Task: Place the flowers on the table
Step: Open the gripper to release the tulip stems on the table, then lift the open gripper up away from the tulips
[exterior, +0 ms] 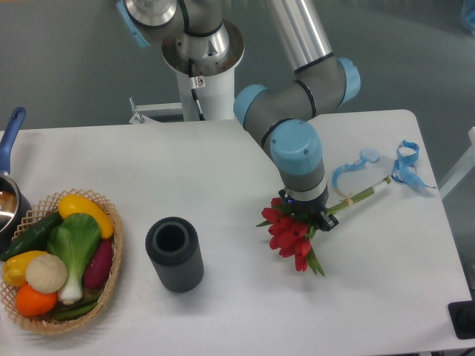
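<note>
The flowers (291,233), red tulips with green leaves, lie low over the white table (237,304) right of centre, heads toward the front and green stems (360,195) running back and right. My gripper (310,217) is directly over the bunch where heads meet stems, shut on it. The fingers show beneath the wrist. I cannot tell if the heads touch the tabletop.
A dark grey ribbed cylinder vase (174,254) stands left of the flowers. A wicker basket (104,295) of vegetables sits at the front left, a blue-handled pot (9,148) behind it. A light-blue ribbon (404,165) lies near the back right corner.
</note>
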Controlling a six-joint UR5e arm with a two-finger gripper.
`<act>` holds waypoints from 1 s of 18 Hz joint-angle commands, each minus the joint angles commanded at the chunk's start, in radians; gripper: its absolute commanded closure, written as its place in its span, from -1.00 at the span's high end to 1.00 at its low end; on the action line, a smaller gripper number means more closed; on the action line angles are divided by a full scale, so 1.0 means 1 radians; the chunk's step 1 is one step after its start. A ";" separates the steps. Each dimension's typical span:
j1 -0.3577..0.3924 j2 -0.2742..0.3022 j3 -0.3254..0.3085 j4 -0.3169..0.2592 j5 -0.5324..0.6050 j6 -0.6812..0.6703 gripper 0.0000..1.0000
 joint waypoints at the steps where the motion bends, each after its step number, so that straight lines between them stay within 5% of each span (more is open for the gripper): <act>1: 0.000 -0.003 0.003 0.000 -0.002 0.006 -0.14; 3: 0.000 -0.003 0.003 0.000 -0.003 0.002 0.06; 4: 0.000 -0.005 0.005 0.002 -0.005 0.005 0.52; 8: 0.002 0.003 0.023 0.014 -0.005 0.012 1.00; 14: 0.021 0.103 0.118 0.006 -0.038 0.000 1.00; 16: 0.029 0.106 0.181 -0.050 -0.037 -0.002 1.00; 18: 0.049 0.109 0.256 -0.177 -0.058 0.011 1.00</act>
